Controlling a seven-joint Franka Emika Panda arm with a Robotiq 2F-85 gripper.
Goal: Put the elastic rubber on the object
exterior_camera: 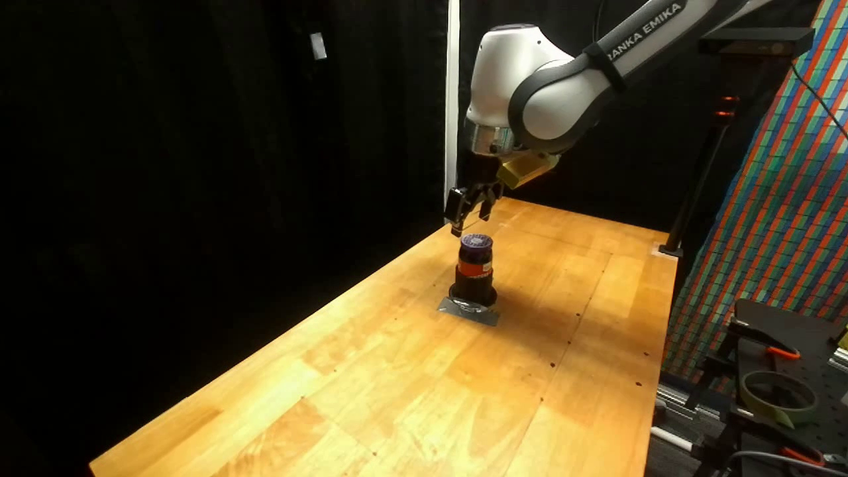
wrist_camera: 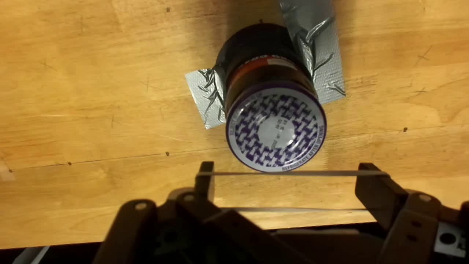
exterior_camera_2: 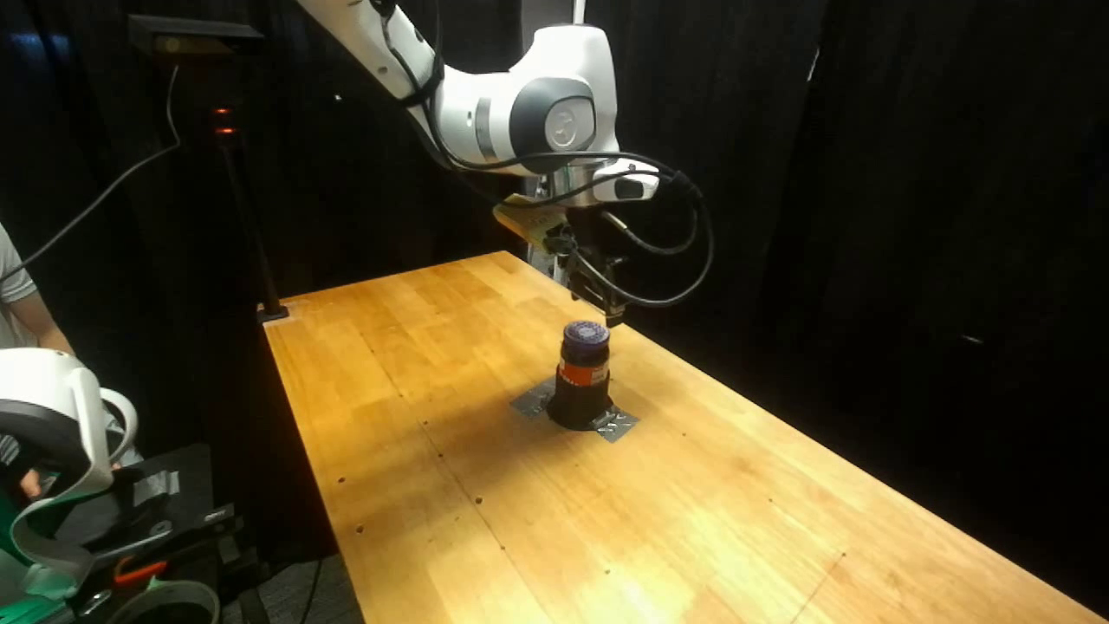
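The object is an upright jar with a purple-and-white lid and an orange-red label, in both exterior views [exterior_camera: 476, 270] [exterior_camera_2: 583, 373]. In the wrist view its lid [wrist_camera: 276, 128] is ahead of my fingers. My gripper [wrist_camera: 287, 175] is open, with a thin pale elastic rubber [wrist_camera: 283, 173] stretched around both fingers in two strands. The near-lid strand overlaps the lid's edge in the picture; I cannot tell if they touch. In both exterior views the gripper [exterior_camera: 470, 224] [exterior_camera_2: 598, 307] is beside and behind the jar, with its fingertips slightly above lid height. Nothing is between the strands.
The jar stands in a dark round base, fixed with grey tape [wrist_camera: 326, 55] to the wooden table [exterior_camera: 424, 397]. The table's edge runs close behind the gripper. A cable loop [exterior_camera_2: 706, 251] hangs beside the wrist. A dark post [exterior_camera: 695, 172] stands at a table corner.
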